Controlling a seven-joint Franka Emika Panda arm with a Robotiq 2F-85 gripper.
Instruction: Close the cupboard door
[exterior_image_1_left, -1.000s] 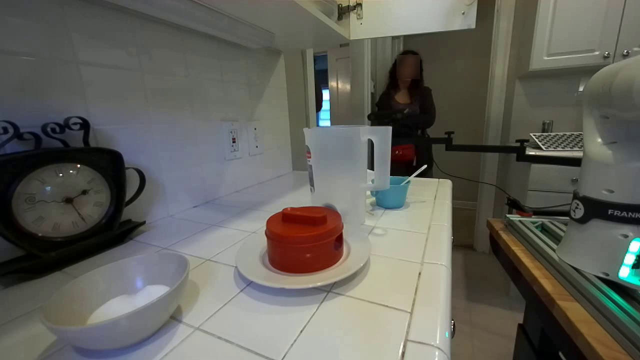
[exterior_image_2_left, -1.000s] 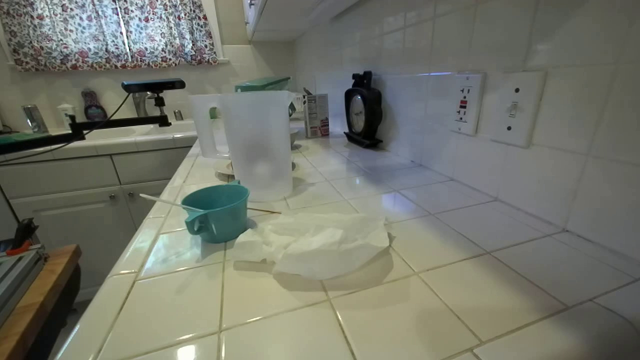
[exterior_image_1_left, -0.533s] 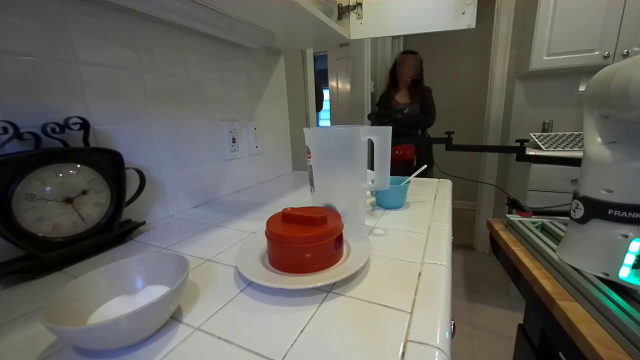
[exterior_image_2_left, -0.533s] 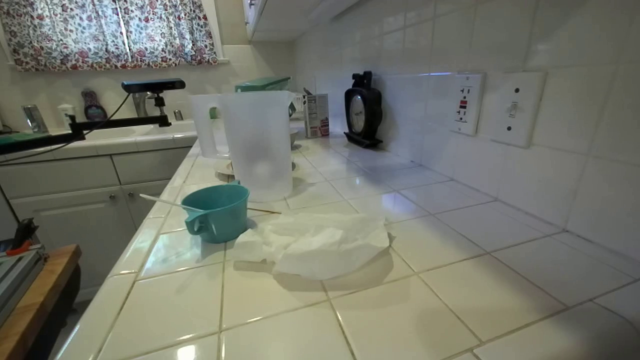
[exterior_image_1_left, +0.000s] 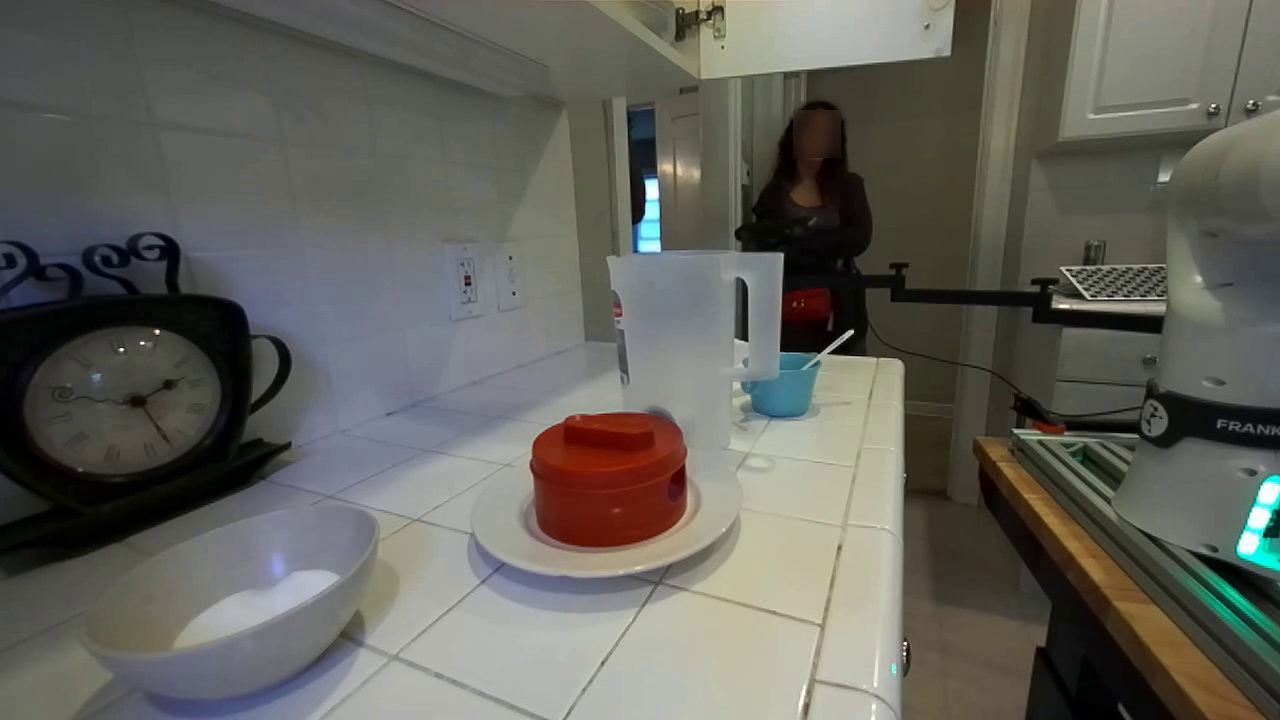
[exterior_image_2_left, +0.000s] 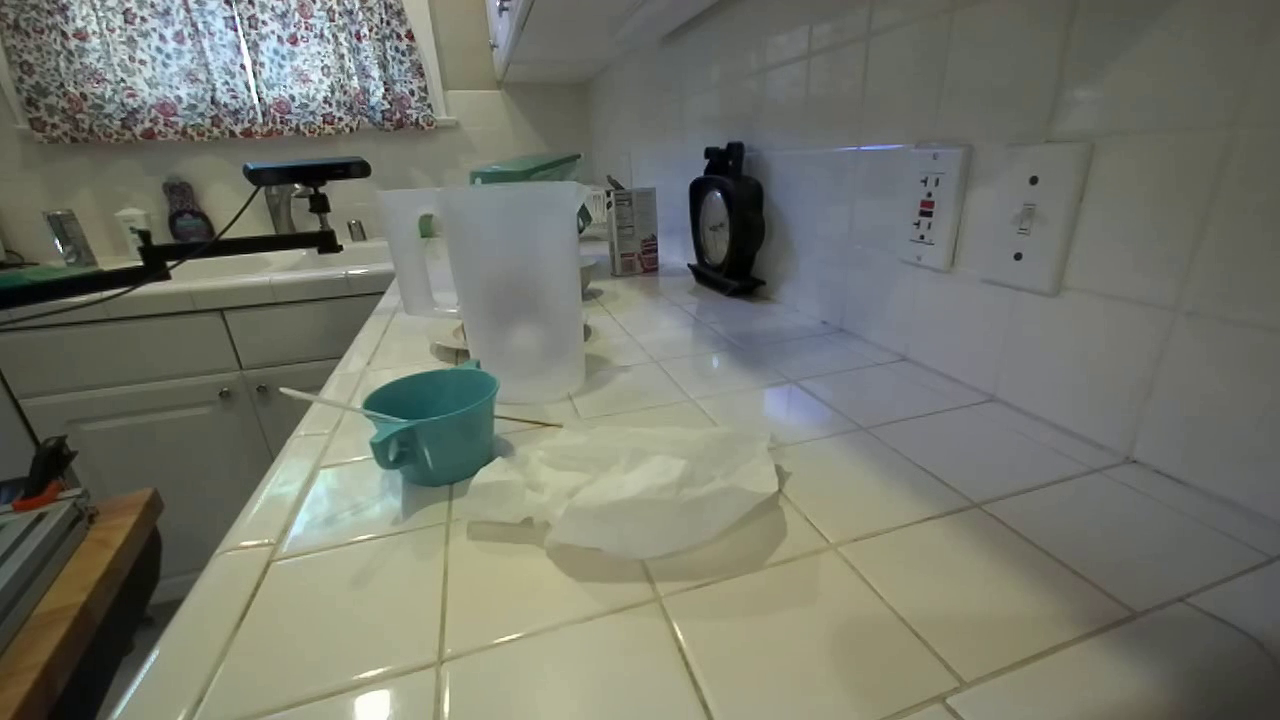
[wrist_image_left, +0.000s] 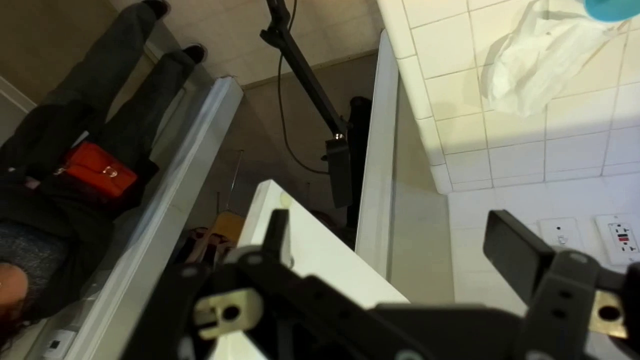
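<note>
The cream-white cupboard door (exterior_image_1_left: 830, 35) stands open at the top of an exterior view, swung out from the wall cabinet (exterior_image_1_left: 600, 50). A metal hinge (exterior_image_1_left: 718, 22) shows at its lower corner; its upper part is out of frame. In the wrist view the door (wrist_image_left: 340, 265) runs diagonally below the middle. My gripper (wrist_image_left: 395, 242) is open with nothing between its fingers. Its left finger overlaps the door's face near the free edge; I cannot tell whether it touches. The right finger is apart from the door. The gripper is out of frame in both exterior views.
A tiled counter (exterior_image_1_left: 740, 640) below bears a clear pitcher (exterior_image_1_left: 670, 330), a blue cup (exterior_image_1_left: 785, 390), a red container (exterior_image_1_left: 608, 490) on a plate, a bowl (exterior_image_1_left: 230, 610) and a clock (exterior_image_1_left: 125, 400). A black camera arm (wrist_image_left: 310, 75) and a person (wrist_image_left: 100, 125) stand beyond the door.
</note>
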